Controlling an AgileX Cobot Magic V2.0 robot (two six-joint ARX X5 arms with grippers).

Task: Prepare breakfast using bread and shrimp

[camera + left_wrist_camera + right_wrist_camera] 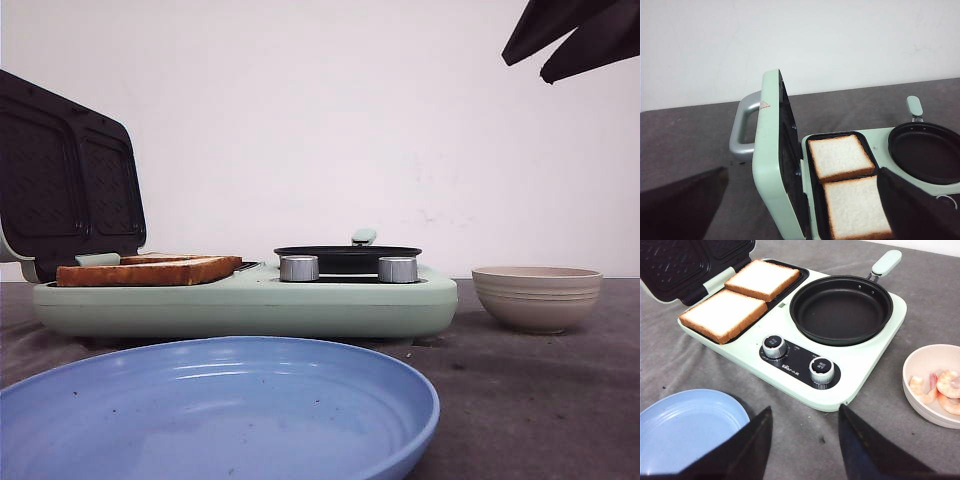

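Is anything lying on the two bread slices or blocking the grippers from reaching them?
Nothing visible. Both bread slices lie uncovered in the sandwich maker, its lid swung open. The right gripper and left gripper are open.

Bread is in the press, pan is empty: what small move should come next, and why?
Probably the right gripper, open and empty above the table, should move toward the bowl of shrimp. Both bread slices already lie in the open press, while the pan holds nothing.

Plain white wall, dark grey tabletop, even light
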